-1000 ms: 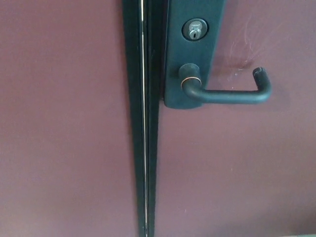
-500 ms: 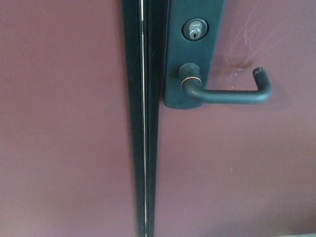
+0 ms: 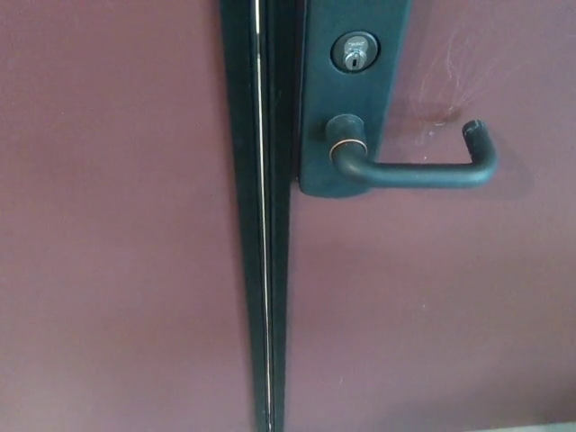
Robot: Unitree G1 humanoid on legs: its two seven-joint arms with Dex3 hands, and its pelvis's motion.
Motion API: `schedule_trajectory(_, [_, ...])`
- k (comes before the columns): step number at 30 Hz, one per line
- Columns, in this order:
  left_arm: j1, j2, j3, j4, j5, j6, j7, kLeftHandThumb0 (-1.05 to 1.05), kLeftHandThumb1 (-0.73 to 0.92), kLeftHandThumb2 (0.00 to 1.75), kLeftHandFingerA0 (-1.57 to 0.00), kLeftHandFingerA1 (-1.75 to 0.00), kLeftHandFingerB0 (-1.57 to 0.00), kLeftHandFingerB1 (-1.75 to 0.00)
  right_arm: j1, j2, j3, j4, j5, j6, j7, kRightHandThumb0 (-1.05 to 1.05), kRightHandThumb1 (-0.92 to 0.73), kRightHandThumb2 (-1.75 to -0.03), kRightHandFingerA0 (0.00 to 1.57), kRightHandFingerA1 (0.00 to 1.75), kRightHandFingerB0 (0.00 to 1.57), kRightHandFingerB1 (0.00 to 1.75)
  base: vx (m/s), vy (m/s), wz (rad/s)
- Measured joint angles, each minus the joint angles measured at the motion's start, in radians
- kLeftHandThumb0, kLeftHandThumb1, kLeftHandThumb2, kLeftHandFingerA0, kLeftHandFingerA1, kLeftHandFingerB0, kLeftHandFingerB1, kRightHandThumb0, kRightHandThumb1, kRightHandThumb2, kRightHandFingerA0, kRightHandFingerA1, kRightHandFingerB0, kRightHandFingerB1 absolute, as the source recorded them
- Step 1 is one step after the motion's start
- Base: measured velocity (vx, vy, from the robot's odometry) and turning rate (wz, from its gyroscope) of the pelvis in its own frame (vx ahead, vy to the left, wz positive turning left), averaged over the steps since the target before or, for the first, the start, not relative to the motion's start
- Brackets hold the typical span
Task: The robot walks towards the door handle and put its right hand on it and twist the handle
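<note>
The door handle (image 3: 423, 171) is a dark metal lever in the upper right of the head view. It runs level from a round hub (image 3: 346, 144) to the right, then turns up in a short return end (image 3: 475, 135). The hub seats in a dark backplate (image 3: 346, 99), with a keyed lock cylinder (image 3: 355, 51) just above it.

Handling, as judged: the lever is rigid and will not flex. It will likely resist with a spring load and turn downward about the hub. The smooth finish looks slippery, so a light touch may slide off.

Recommended hold: close on the straight bar near the return end, well away from the hub. This gives the most leverage, and the upturned end should stop the hand slipping off sideways.

The backplate is mounted on a maroon door (image 3: 432, 306). A dark vertical seam (image 3: 263, 270) separates it from the adjoining leaf (image 3: 108, 225).

Neither the right hand nor the left hand is in view, so no hold exists yet.
</note>
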Motion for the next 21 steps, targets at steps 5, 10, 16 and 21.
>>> schedule_trajectory(5, [-0.001,0.000,0.001,0.000,-0.002,-0.001,-0.001,-0.25,0.30,0.85,-0.61,-0.87,-0.47,-0.71,0.071,-0.017,-0.035,-0.222,0.033,0.003,0.037,-0.51,-0.61,-0.59,0.45,0.51,0.40,0.45,0.00,0.000,0.00])
schedule_trajectory(10, [-0.002,0.000,0.000,0.001,-0.001,-0.001,-0.002,-0.28,0.29,0.82,-0.62,-0.86,-0.47,-0.71,0.105,-0.061,-0.065,-0.421,0.056,0.010,0.070,-0.88,-0.68,-0.61,0.24,1.14,0.20,0.91,0.00,0.000,0.00])
schedule_trajectory(16, [-0.002,0.000,0.000,0.002,-0.001,-0.002,-0.003,-0.28,0.34,0.68,-0.58,-0.90,-0.49,-0.71,0.115,-0.118,-0.074,-0.667,0.079,0.034,0.098,-0.95,-0.51,-1.03,0.24,0.82,0.23,0.70,0.00,0.000,0.00])
schedule_trajectory(21, [-0.001,0.000,-0.001,0.002,-0.001,-0.002,-0.004,-0.29,0.33,0.66,-0.59,-0.90,-0.50,-0.71,0.091,-0.197,-0.058,-0.871,0.094,0.072,0.135,-1.03,-0.57,-0.63,0.26,0.91,0.27,0.69,0.00,0.000,0.00])
